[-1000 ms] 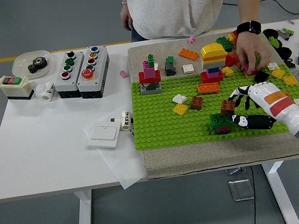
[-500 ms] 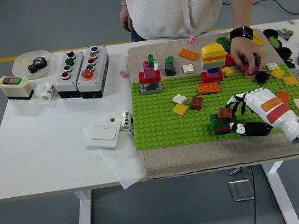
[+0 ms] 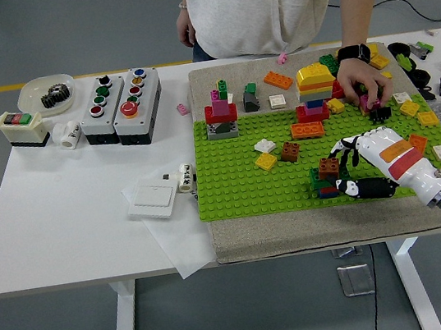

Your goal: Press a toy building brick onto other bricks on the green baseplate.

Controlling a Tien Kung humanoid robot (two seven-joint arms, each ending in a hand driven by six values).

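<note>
Notice your right robot hand [image 3: 344,170] grasping the brown brick [image 3: 330,168] atop the stack [image 3: 326,184] near the baseplate's [image 3: 239,179] front edge, seemingly placed there for pressing down.

Our right hand [image 3: 367,164] reached in from the lower right corner, white forearm angled up and to the left, black-tipped fingers [image 3: 344,149] curled low with the thumb stretched out beneath them, while the person's hand [image 3: 364,84] rested fingers-down at the far side.
</note>
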